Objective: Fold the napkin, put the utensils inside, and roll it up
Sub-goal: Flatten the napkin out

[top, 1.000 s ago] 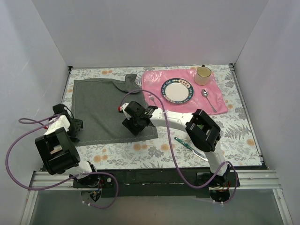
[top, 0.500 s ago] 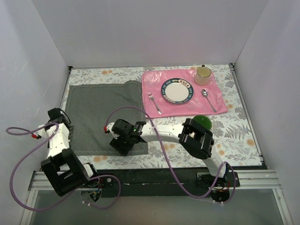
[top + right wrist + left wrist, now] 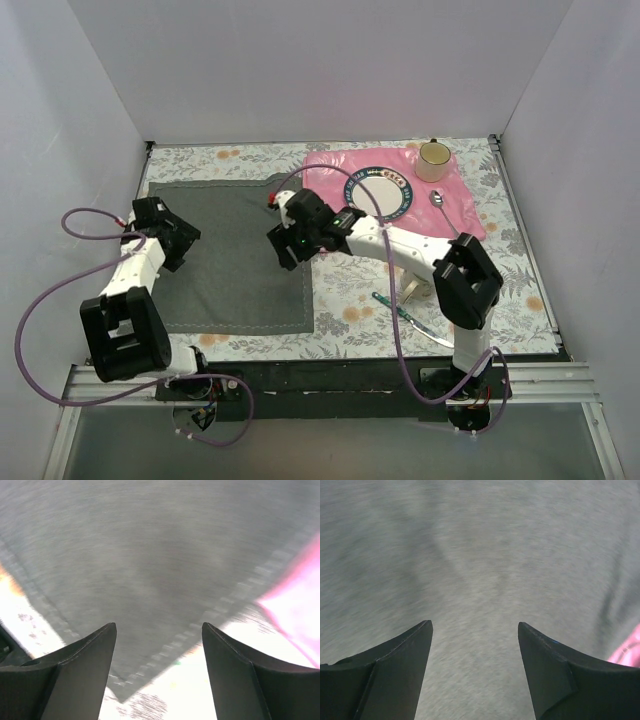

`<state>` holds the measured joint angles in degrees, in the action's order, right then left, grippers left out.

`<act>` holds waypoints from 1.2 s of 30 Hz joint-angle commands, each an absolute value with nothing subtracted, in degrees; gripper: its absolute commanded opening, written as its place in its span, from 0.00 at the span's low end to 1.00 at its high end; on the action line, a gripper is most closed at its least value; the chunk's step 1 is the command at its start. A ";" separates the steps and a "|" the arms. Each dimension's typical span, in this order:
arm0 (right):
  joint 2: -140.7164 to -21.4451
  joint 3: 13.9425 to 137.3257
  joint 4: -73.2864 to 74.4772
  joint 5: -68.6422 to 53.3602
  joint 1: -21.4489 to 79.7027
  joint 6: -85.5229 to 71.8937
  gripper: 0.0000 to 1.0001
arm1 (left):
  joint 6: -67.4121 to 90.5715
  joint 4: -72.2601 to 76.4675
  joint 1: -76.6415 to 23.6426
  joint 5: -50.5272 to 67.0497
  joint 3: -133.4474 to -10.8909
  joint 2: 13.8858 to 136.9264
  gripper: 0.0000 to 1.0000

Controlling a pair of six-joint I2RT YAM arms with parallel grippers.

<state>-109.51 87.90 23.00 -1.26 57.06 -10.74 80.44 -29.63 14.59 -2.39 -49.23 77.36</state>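
Hovering wide and empty, left gripper (image 3: 474,625) and right gripper (image 3: 159,626) sit over opposite sides of the flat napkin (image 3: 235,270).

We see plain white walls (image 3: 330,70) on the far, left and right sides, boxing in a floral-patterned tabletop (image 3: 520,270), all under soft, even light.

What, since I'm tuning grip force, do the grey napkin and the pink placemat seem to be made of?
The napkin: woven fabric, matte. The wrist views show a fine weave, a stitched hem and soft creases.
The pink placemat: probably plastic or vinyl, glossy. Bright highlights run across its wrinkled surface, though coated cloth can't be ruled out.
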 commanded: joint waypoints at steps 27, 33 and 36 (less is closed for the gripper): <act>-101.95 76.20 21.36 -9.58 39.55 -13.45 0.66 | 85.35 -17.39 9.05 5.71 -84.72 123.83 0.67; -105.99 79.71 21.62 -10.98 39.64 -12.92 0.67 | 80.95 -18.98 9.58 5.80 -85.87 122.44 0.68; -107.49 81.56 21.97 -11.69 39.55 -13.01 0.67 | 78.15 -21.35 8.62 6.33 -87.18 119.37 0.72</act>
<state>-105.67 77.82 22.52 -9.82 39.66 -13.41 83.72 -14.17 8.95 8.78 -85.76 121.73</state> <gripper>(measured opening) 0.666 0.699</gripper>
